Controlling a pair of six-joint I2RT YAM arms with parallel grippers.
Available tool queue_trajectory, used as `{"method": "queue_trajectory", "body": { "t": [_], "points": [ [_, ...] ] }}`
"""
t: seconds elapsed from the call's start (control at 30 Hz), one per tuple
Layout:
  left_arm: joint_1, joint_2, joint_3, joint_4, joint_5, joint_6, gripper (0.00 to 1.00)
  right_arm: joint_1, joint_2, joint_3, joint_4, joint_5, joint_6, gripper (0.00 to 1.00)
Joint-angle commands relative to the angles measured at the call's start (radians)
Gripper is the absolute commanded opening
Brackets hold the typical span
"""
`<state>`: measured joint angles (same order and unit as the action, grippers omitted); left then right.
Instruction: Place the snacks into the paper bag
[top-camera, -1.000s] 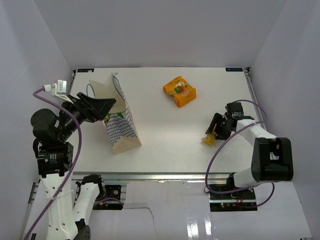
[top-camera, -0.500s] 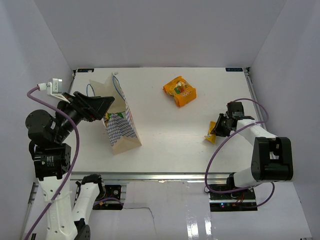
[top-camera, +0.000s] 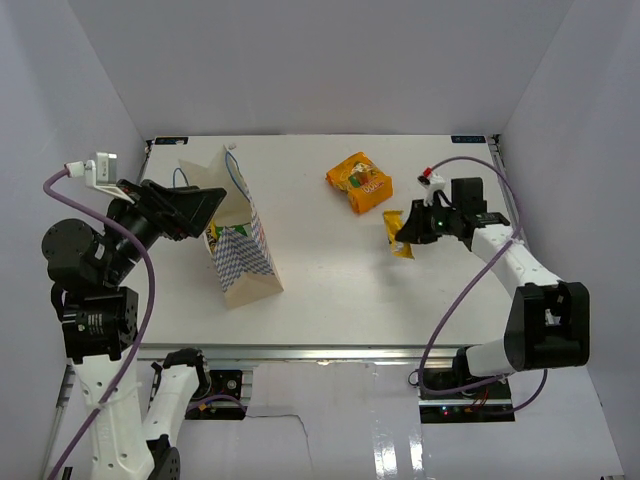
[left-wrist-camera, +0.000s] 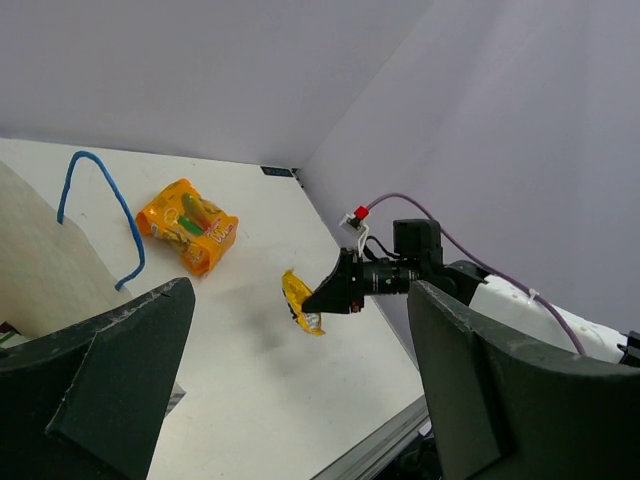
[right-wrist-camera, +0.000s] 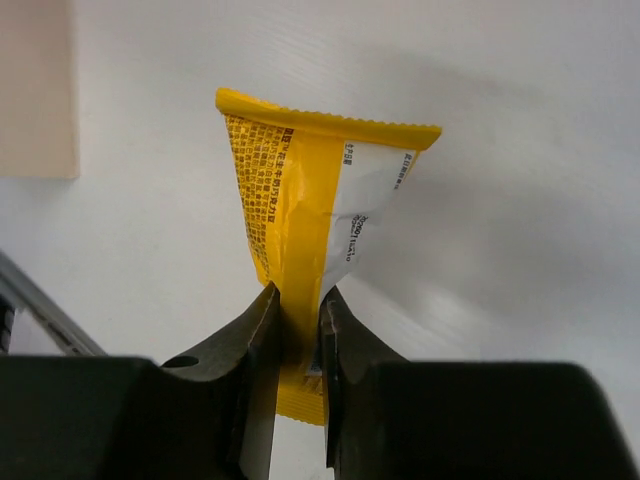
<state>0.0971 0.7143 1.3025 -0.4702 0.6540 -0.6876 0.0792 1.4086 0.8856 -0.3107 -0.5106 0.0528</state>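
yellow wrapper (right-wrist-camera: 320, 190): white print panel, crimped edge | pinched in right gripper (right-wrist-camera: 298, 335), aloft near puffy orange bag (top-camera: 359, 182) | earlier lay on table (top-camera: 320, 300) | left gripper (top-camera: 195, 210) gaped wide by paper bag (top-camera: 245, 262)

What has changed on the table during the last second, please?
The right end effector closed on the yellow wrapper, lifted it and carried it left toward the orange bag. The left end effector stays open at the paper bag; both bags are unmoved.

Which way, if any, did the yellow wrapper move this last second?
Yes: the yellow wrapper, in the right hand, moved away and left, toward the orange bag.
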Motion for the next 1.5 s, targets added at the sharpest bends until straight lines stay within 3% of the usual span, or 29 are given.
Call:
{"method": "queue_trajectory", "body": {
  "t": [0.0,0.17,0.33,0.43,0.67,0.87,1.07,1.33,1.47],
  "points": [
    [0.004,0.007,0.047,0.016,-0.01,0.014,0.98,0.117,-0.054,0.156,0.03,-0.322,-0.255,0.08],
    [0.006,0.013,0.093,0.03,-0.022,0.01,0.98,0.419,-0.057,0.392,0.021,-0.344,-0.381,0.08],
    [0.006,0.004,0.141,0.067,-0.04,-0.027,0.98,0.647,0.062,0.742,0.065,-0.281,-0.346,0.08],
    [0.006,-0.004,0.184,0.076,-0.057,-0.03,0.98,0.746,0.17,0.954,0.084,-0.209,-0.286,0.08],
    [0.004,-0.03,0.227,0.074,-0.097,-0.02,0.98,0.898,0.412,1.213,0.203,0.064,-0.137,0.08],
    [0.004,-0.047,0.247,0.048,-0.116,-0.006,0.98,0.952,0.515,1.254,0.298,0.256,-0.142,0.08],
    [0.004,-0.056,0.23,0.038,-0.119,-0.004,0.98,0.964,0.529,1.193,0.344,0.385,-0.245,0.15],
    [0.004,-0.038,0.205,0.042,-0.094,-0.018,0.98,0.967,0.469,1.092,0.332,0.394,-0.268,0.45],
    [0.004,-0.016,0.178,0.047,-0.068,-0.039,0.98,0.967,0.435,1.081,0.312,0.371,-0.239,0.49]
  ]
}}
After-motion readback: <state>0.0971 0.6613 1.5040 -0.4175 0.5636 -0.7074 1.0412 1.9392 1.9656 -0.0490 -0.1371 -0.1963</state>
